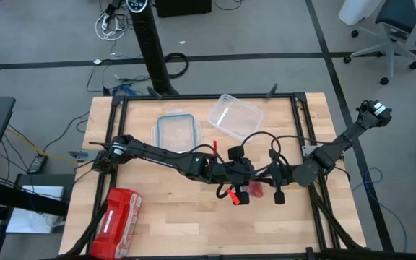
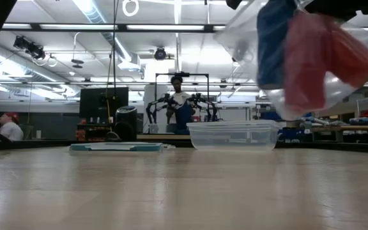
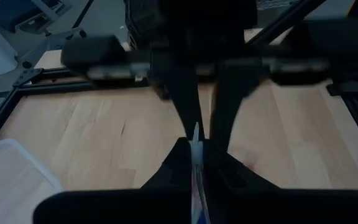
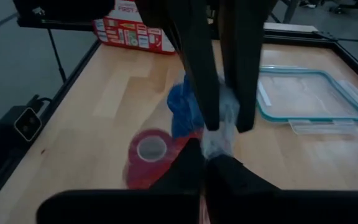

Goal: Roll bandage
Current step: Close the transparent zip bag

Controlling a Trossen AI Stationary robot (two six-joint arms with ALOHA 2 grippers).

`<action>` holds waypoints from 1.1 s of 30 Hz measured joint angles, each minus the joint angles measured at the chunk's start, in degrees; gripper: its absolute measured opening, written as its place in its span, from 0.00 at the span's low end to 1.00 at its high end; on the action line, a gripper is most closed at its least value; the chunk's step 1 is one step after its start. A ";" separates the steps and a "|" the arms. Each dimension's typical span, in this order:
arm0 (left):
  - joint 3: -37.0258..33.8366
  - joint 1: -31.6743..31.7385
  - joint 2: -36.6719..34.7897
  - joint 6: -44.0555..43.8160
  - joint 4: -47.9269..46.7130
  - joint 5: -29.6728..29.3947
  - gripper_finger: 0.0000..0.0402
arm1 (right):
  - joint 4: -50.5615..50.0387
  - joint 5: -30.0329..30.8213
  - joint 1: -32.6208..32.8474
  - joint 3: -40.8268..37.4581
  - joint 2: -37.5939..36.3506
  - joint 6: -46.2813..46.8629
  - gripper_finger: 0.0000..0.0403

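Note:
The blue bandage (image 4: 182, 109) sits inside a clear plastic bag (image 4: 224, 134) with red fabric rolls (image 4: 145, 155). The bag hangs high above the table's middle, and the low view shows the bandage (image 2: 273, 45) and the rolls (image 2: 318, 57) through the clear bag (image 2: 241, 38). My left gripper (image 3: 196, 158) and my right gripper (image 4: 206, 165) meet there, each shut on the bag's plastic. In the high view the left gripper (image 1: 243, 177) and the right gripper (image 1: 269, 180) stand close together, with the red rolls (image 1: 255, 189) showing between and below them. My left gripper pinches a thin edge of the bag's clear plastic (image 3: 196, 134) between its two fingers; one layer or several does not show. The bag is lifted clear of the table. My right gripper pinches bunched clear plastic (image 4: 219, 144) of the bag between its two fingers, coming from the table's right side and slanting downward. The bag hangs clear of the table, with the bandage and rolls beyond the fingers.
A clear plastic container (image 1: 235, 115) stands at the far middle, its teal-rimmed lid (image 1: 175, 130) beside it to the left. A red pouch (image 1: 119, 220) lies at the near left edge. A black frame (image 1: 114, 137) borders the table. People (image 2: 5, 126) show in the room behind.

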 joint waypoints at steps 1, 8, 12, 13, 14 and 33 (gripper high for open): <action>0.00 0.00 0.00 -0.01 -0.33 0.00 0.04 | -0.50 0.45 0.39 -0.01 -0.57 0.16 0.01; 0.00 0.00 0.00 -0.44 -1.66 -0.02 0.04 | -3.90 2.39 1.86 -0.03 -2.36 2.51 0.05; -0.04 -0.02 0.02 -0.26 -1.20 -0.02 0.04 | -5.72 2.24 1.63 -0.03 -2.45 4.35 0.16; -0.04 -0.02 0.02 -0.26 -1.18 -0.02 0.04 | -6.51 2.26 1.56 -0.05 -2.81 5.01 0.19; -0.04 -0.02 0.02 -0.26 -1.22 -0.02 0.04 | -6.84 2.62 1.52 -0.06 -3.17 5.55 0.22; -0.07 -0.02 0.02 -0.04 -0.67 0.10 0.04 | 0.25 2.74 -1.45 -0.03 -1.71 -1.37 0.30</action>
